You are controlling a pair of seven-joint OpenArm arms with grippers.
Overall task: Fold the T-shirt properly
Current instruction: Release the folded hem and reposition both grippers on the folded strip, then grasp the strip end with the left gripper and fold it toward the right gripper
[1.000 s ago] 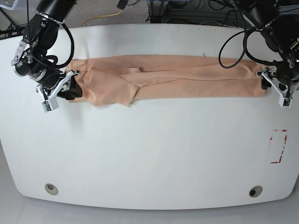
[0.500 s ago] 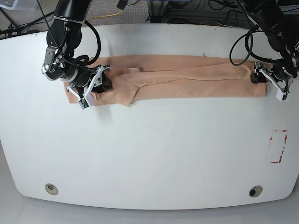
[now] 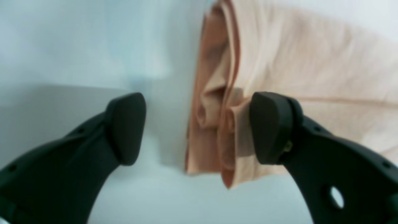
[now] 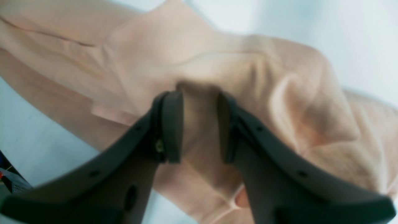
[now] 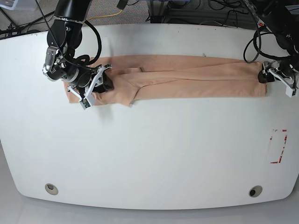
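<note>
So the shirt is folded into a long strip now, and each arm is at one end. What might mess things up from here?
The right fingers pinch only a bunched-up fold of the T-shirt, so pulling may drag the layers askew or let the fabric slip out.

The left fingers stand open at the other end, one touching the hem. That end lies loose on the table, so it may slide or unfold if the right arm tugs.
</note>
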